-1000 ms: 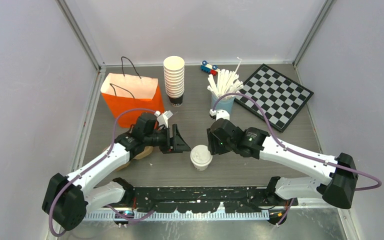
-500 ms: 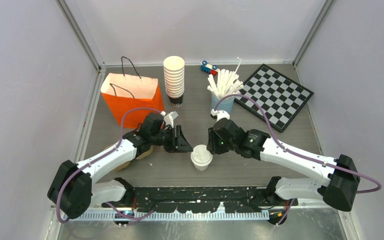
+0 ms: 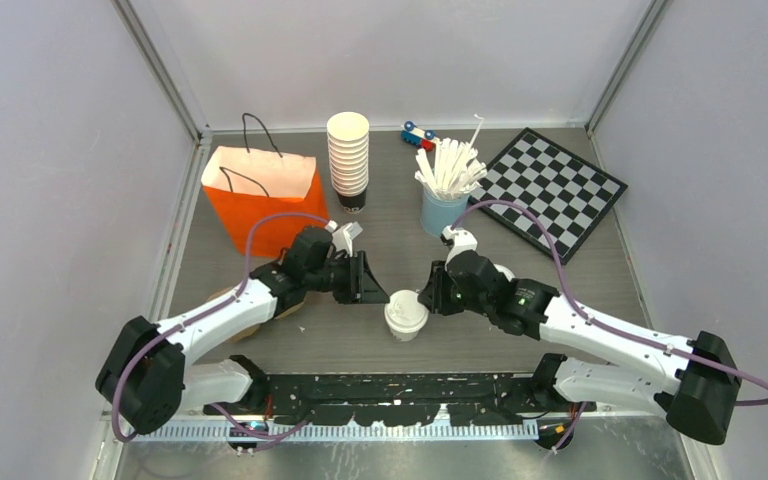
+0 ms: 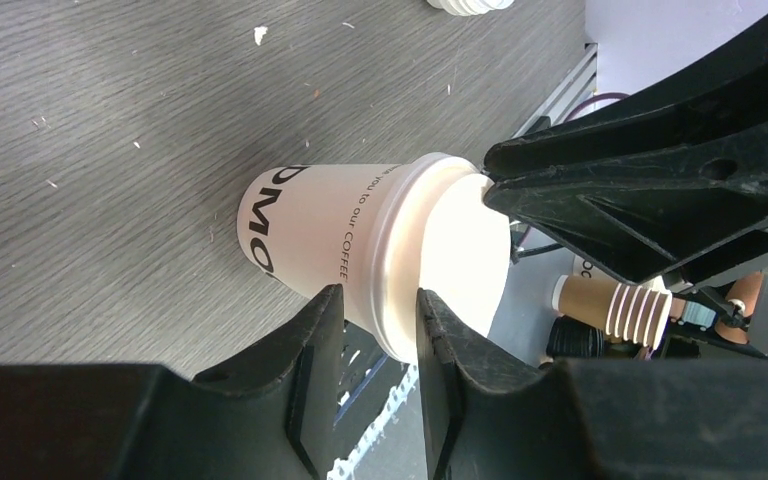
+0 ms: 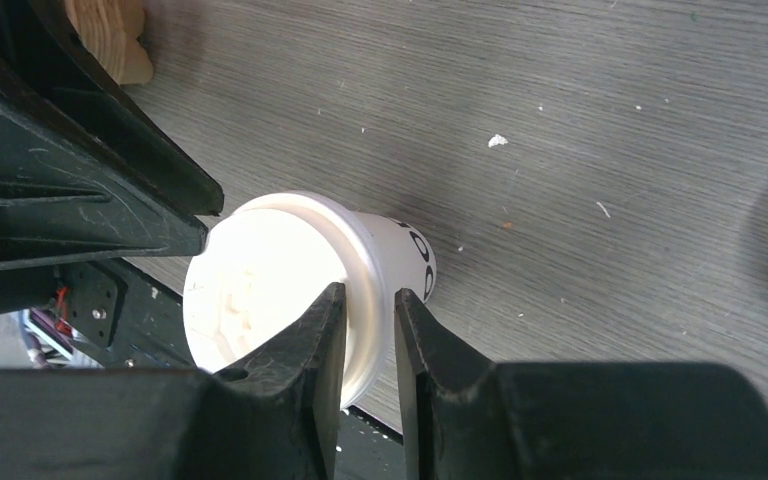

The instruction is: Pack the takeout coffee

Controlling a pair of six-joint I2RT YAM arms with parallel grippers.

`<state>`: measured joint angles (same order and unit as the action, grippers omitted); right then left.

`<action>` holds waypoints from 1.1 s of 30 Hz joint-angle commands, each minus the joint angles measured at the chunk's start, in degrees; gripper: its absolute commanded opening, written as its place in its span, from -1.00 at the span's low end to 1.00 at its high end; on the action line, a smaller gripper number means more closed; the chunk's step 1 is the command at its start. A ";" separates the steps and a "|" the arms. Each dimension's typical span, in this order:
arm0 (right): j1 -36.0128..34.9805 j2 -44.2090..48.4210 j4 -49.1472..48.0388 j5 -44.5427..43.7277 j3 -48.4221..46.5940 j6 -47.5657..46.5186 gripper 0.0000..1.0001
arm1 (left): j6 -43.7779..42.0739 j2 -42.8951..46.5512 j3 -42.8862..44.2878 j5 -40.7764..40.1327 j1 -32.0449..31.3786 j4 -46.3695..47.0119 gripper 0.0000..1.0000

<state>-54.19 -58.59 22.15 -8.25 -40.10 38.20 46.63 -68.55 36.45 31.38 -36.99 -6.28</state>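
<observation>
Currently: lidded cup (image 3: pixel 404 315) flanked by both jaws, middle of the desk's (image 3: pixel 390 225) near edge.
It is stood upright. At its left the left jaws are set, at its right the right jaws. Each pair is seen at a slim gap, the lid's rim lying within it. Whether the rim is clamped cannot be told.

small white paper cup (image 3: pixel 405 316), white sip lid, black lettering, upright at front middle of table (image 3: pixel 390 222)
</observation>
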 commanded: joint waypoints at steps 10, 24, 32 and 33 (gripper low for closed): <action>0.23 2.34 2.05 -1.82 1.70 0.05 -0.33 | 2.25 3.67 -3.92 -3.48 -1.69 -1.35 -0.17; 1.82 8.24 8.88 1.49 -5.46 1.67 0.04 | 0.84 2.79 2.76 -3.08 -1.68 -3.11 0.25; 1.81 11.63 7.99 7.46 -1.69 7.16 0.04 | 0.05 1.46 3.11 -0.78 -1.69 -0.43 0.27; 1.81 11.86 7.41 9.72 -1.25 7.69 0.04 | -0.03 1.07 3.06 -0.61 -1.75 -0.41 0.26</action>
<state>-52.49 -48.47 30.63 -3.22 -42.81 42.48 47.92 -66.35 37.43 28.77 -38.57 -9.37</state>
